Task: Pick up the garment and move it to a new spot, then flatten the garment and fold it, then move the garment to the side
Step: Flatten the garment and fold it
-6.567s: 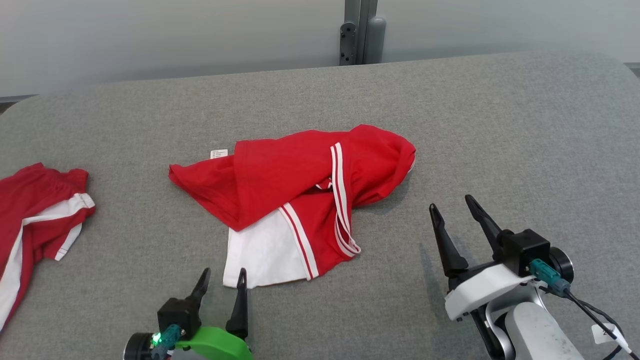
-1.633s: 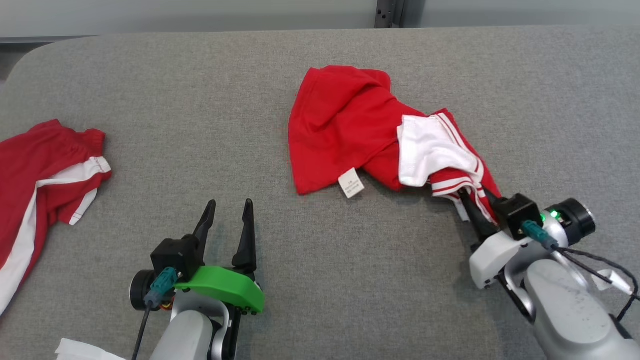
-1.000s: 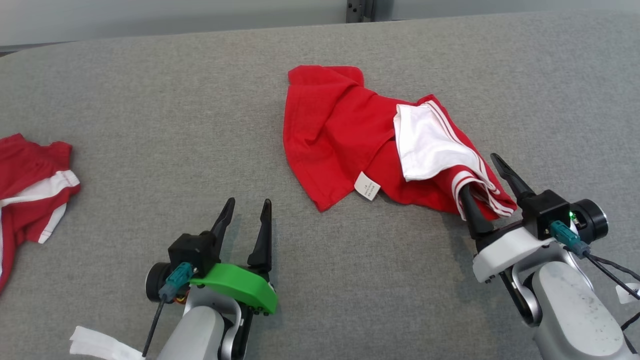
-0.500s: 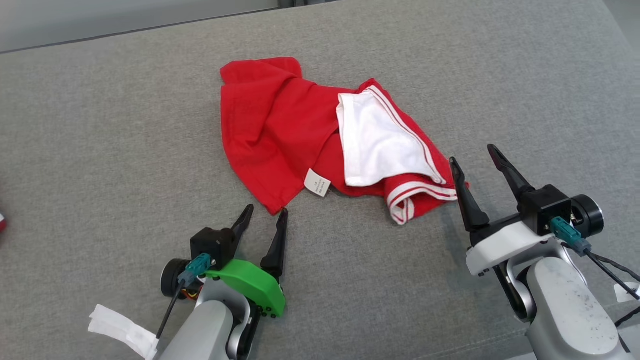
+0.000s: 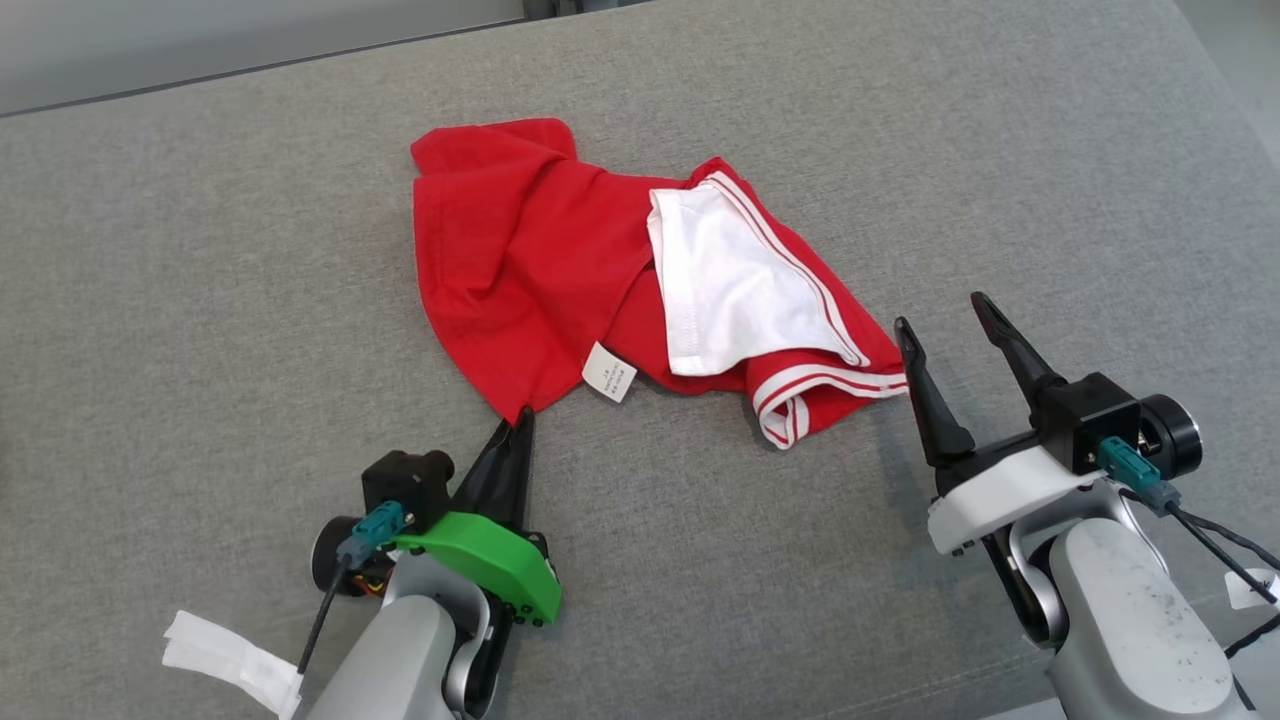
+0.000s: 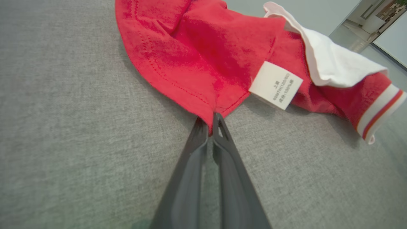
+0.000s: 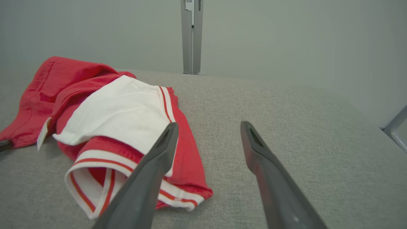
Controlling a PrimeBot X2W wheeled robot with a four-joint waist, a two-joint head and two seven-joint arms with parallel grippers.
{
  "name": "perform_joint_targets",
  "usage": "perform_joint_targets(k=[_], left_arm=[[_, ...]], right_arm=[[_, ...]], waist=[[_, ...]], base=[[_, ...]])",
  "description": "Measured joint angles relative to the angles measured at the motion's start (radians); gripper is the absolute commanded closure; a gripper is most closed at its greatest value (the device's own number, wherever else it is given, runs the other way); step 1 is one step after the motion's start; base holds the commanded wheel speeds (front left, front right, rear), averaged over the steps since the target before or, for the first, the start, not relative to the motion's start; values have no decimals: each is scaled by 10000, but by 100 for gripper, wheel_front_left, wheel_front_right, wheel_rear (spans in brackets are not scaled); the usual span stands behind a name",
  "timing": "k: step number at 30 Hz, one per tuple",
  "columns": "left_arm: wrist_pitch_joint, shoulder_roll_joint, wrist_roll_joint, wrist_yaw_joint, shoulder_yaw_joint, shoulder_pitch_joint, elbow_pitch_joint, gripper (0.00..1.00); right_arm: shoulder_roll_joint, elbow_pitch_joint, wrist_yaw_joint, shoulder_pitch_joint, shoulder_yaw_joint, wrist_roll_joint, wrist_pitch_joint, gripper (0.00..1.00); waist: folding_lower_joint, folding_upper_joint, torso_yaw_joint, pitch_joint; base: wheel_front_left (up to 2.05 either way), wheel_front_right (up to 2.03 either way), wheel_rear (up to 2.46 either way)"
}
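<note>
The left gripper (image 5: 520, 422) is clenched on the nearest corner of the garment (image 5: 520, 250). In the left wrist view its two dark fingers (image 6: 222, 149) lie pressed together, with a tip of red hem pinched between their ends, low against the bench (image 5: 200, 250). From that corner the red cloth spreads away from the robot in a loose, creased fan. A small white label (image 5: 609, 372) hangs off the hem just to the right of the pinched corner, with print too small to read.

Further right, a white panel (image 5: 720, 290) lies folded over on top of the red. Below it a sleeve opening edged in red and white stripes (image 5: 800, 385) gapes toward the robot. The whole garment rests crumpled around the middle of the grey fabric-covered bench.

The right gripper (image 5: 942, 312) is released and holds nothing. Its jaws stand wide apart just beside the garment's striped right edge, and its left finger (image 7: 149, 178) crosses in front of the cloth in the right wrist view. A grey upright post (image 7: 190, 35) stands behind the bench's far edge.
</note>
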Motion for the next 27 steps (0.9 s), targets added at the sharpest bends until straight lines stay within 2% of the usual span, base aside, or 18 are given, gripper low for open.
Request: perform_joint_targets(k=[8,16,22,23,24,25,27], left_arm=[[4,2,351,407,1417,393,-895,100],[8,6,953,397,2976,976,-1014,100],[6,13,1260,546,3787,1247,-920,100],[6,13,1302,546,3831,1267,-897,89],[8,8,1313,546,3889,1277,-892,51],[6,8,1327,546,3923,1280,-892,0],[6,8,1446,637,4025,1284,-949,0]], right_arm=[[13,25,0,154,347,113,0,0],[161,205,0,275,1434,288,0,0],[146,370,0,390,2178,516,0,0],[134,385,0,421,2224,554,0,0],[119,387,0,452,2240,573,0,0],[109,397,0,470,2236,591,0,0],[109,399,0,498,2134,617,0,0]], waist=[[0,0,680,-134],[0,0,1501,-402],[0,0,1795,-652],[0,0,1821,-678],[0,0,1838,-695],[0,0,1837,-700],[0,0,1800,-694]], base=[[0,0,0],[0,0,0],[0,0,0],[0,0,0],[0,0,0],[0,0,0],[0,0,0]])
